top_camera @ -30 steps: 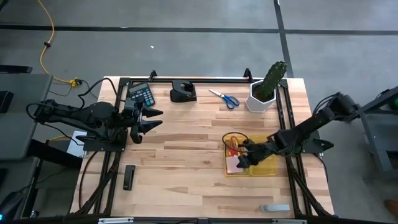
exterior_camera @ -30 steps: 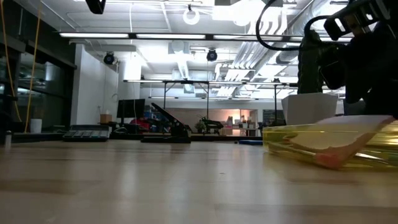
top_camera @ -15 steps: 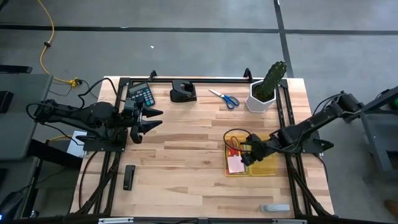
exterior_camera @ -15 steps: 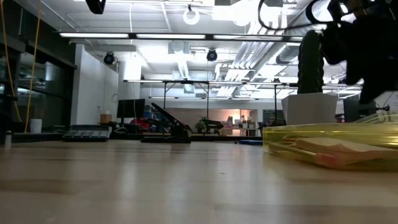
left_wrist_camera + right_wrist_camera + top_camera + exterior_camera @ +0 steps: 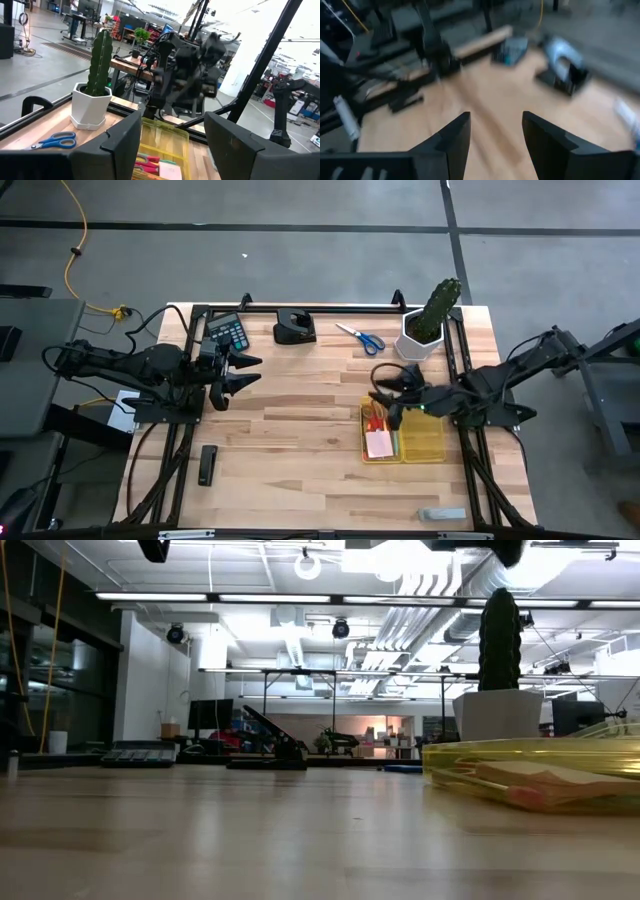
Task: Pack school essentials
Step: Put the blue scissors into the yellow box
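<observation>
Hovering above the far end of the clear yellow plastic tray [image 5: 420, 442], the right gripper [image 5: 387, 397] is holding its two dark fingers parted with nothing between them. The tray is lying near the right edge of the light wooden table [image 5: 290, 430]. Inside it, the square pink sticky pad [image 5: 378, 444] is resting flat in the left compartment, with red-handled scissors [image 5: 374, 417] and thin coloured pens just beyond it; the pens are too small to separate. The blue-handled scissors [image 5: 362, 337] are lying outside the tray near the table's far edge, just beside the green cactus in a white pot [image 5: 428, 323].

The left gripper [image 5: 243, 373] is waiting by the left edge, fingers spread and empty, close to a dark desk calculator [image 5: 228, 332]. A black hole punch [image 5: 294, 328] is sitting at the far edge, a black stapler-like bar [image 5: 207, 464] near the front left corner, and a small grey object [image 5: 441, 514] at the front right corner.

No writing or brand is readable anywhere. The right wrist view is smeared, showing only vague shapes past its fingers. In the low view the tray is being cut off at the picture's edge.
</observation>
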